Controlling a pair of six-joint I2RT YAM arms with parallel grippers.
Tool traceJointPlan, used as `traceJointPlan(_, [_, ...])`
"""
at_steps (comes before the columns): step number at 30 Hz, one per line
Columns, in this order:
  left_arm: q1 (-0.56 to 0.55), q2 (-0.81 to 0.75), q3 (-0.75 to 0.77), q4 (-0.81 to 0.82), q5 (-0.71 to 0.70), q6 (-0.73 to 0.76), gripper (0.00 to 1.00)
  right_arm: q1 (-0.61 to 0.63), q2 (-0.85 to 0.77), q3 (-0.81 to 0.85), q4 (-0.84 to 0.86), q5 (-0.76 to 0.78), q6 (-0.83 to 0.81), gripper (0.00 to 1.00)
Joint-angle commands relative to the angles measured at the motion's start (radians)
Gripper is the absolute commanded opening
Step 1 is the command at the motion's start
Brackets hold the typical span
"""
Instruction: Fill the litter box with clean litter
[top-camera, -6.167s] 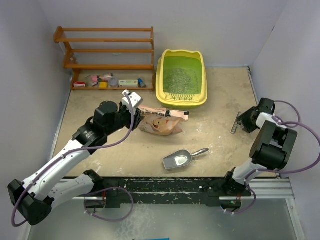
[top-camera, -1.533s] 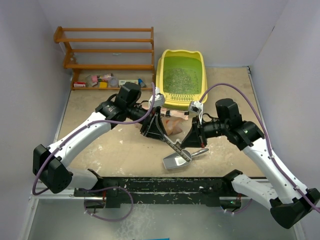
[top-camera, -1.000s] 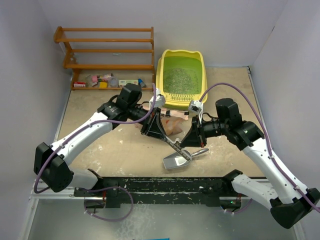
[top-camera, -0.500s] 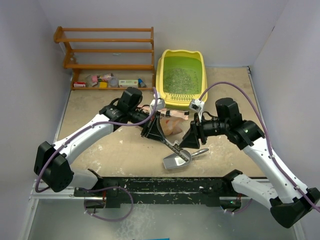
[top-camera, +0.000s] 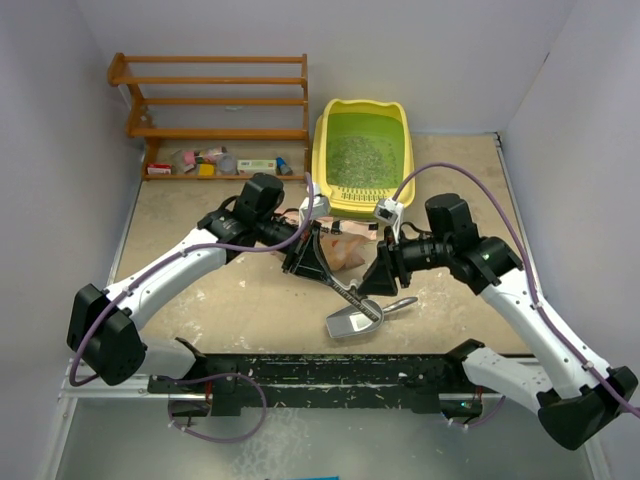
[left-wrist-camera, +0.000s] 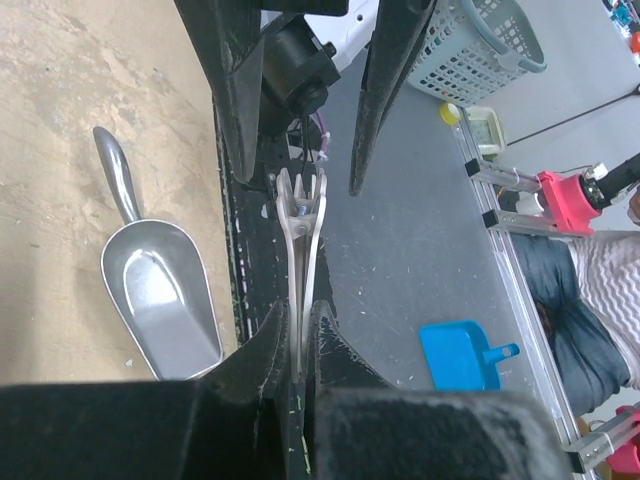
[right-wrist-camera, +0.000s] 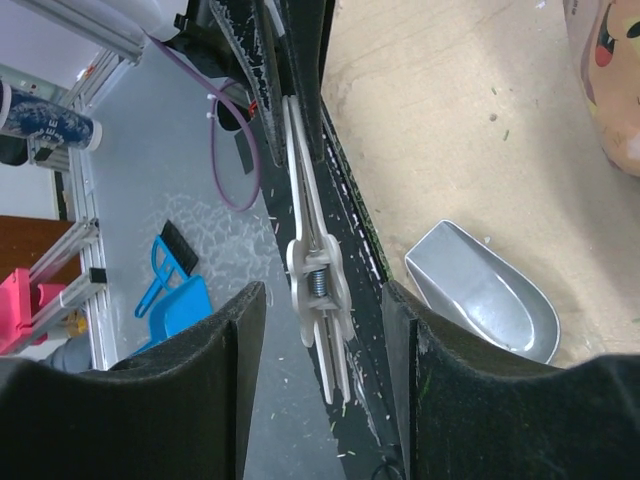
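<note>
while a long white spring clip (left-wrist-camera: 300, 230) hangs in the air in front of the litter box (top-camera: 362, 160), the left gripper (left-wrist-camera: 297, 325) is clenched on one end of it. the right gripper (right-wrist-camera: 320, 310) is closing to take the clip, its two fingers (right-wrist-camera: 225, 360) spread on either side of the clip's spring end, and as far as the wrist views show they do not touch it.

the litter box sits at the far edge of the table (top-camera: 200, 290), yellow with a green floor. a thin scatter of clean litter (top-camera: 352, 158) lies on that floor, far from full. a pink printed bag (top-camera: 342, 252) lies just in front of the box's slotted lip, partly hidden behind the two grippers. a metal scoop (top-camera: 355, 320) lies empty farther out from the box, near the clip's free end.

the step in hand looks like passing the clip to the right arm so the bag can be opened. to do it well, once the right gripper has hold, the left should back away along the line of its own fingers, wide enough not to catch the clip. the left has the clip by one end only, so it may swing. a firm pinch and a slow carry would help. the clip is best laid down to the side of the box, apart from bag and scoop, so both are free to reach.
</note>
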Motion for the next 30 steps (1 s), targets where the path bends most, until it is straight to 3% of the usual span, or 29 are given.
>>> traceJointPlan(1, [-0.001, -0.028, 0.004, 0.083, 0.042, -0.037, 0.00, 0.003, -0.014, -0.010, 0.049, -0.055, -0.014, 0.51])
traceJointPlan(6, [-0.002, -0.024, 0.001, 0.112, 0.039, -0.061, 0.00, 0.004, -0.008, -0.021, 0.071, -0.080, -0.011, 0.43])
traceJointPlan(13, [-0.002, -0.016, -0.004, 0.123, 0.025, -0.070, 0.00, 0.004, -0.007, -0.022, 0.081, -0.063, -0.002, 0.11])
traceJointPlan(14, [-0.002, -0.014, -0.004, 0.123, 0.017, -0.072, 0.02, 0.004, -0.006, -0.022, 0.079, -0.060, -0.003, 0.02])
traceJointPlan(17, [-0.002, -0.013, -0.002, 0.106, -0.034, -0.064, 0.19, 0.004, -0.007, -0.053, 0.069, -0.044, -0.008, 0.00])
traceJointPlan(20, [-0.002, -0.023, 0.023, 0.020, -0.162, -0.013, 0.32, 0.004, -0.013, -0.045, 0.040, 0.027, -0.021, 0.00])
traceJointPlan(23, [-0.001, -0.054, 0.060, -0.064, -0.402, 0.029, 0.39, 0.004, -0.020, -0.011, 0.001, 0.118, -0.044, 0.00])
traceJointPlan(30, [-0.002, -0.185, 0.067, -0.071, -0.902, 0.114, 0.40, 0.004, 0.003, 0.143, -0.121, 0.311, -0.150, 0.00])
